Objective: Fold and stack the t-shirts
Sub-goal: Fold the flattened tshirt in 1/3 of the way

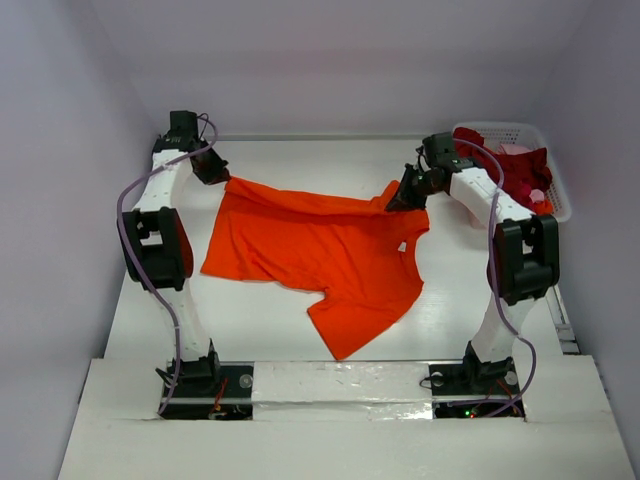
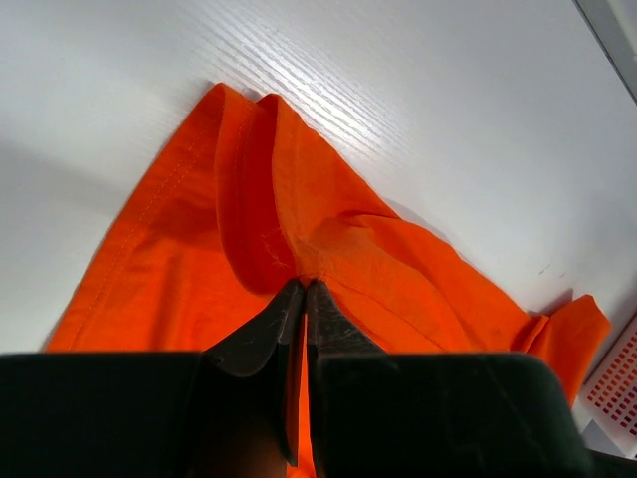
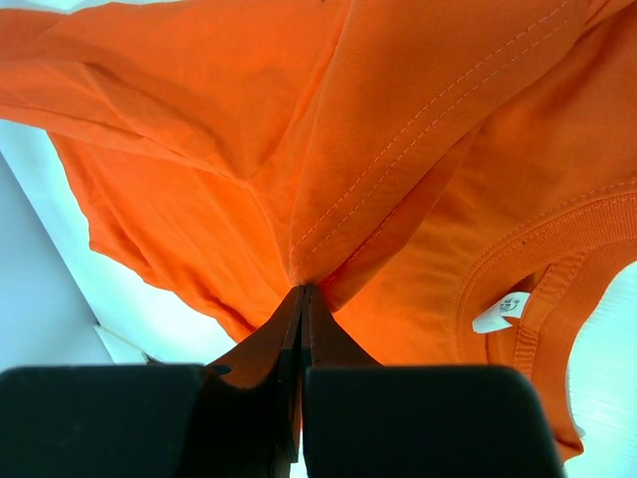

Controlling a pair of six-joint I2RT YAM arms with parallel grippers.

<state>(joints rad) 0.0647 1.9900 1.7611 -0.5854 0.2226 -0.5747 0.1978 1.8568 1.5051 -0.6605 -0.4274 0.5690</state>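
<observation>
A bright orange t-shirt lies spread across the middle of the table, one sleeve pointing toward the near edge. My left gripper is shut on the orange t-shirt's far left corner, and its fingertips pinch a fold of orange cloth. My right gripper is shut on the shirt's far right edge near the collar; the cloth hangs bunched from that pinch, with the collar and white label beside it. More t-shirts, dark red and pinkish, sit piled in the basket.
A white plastic lattice basket stands at the far right corner of the table, close to my right arm. White walls enclose the table on the left, far and right sides.
</observation>
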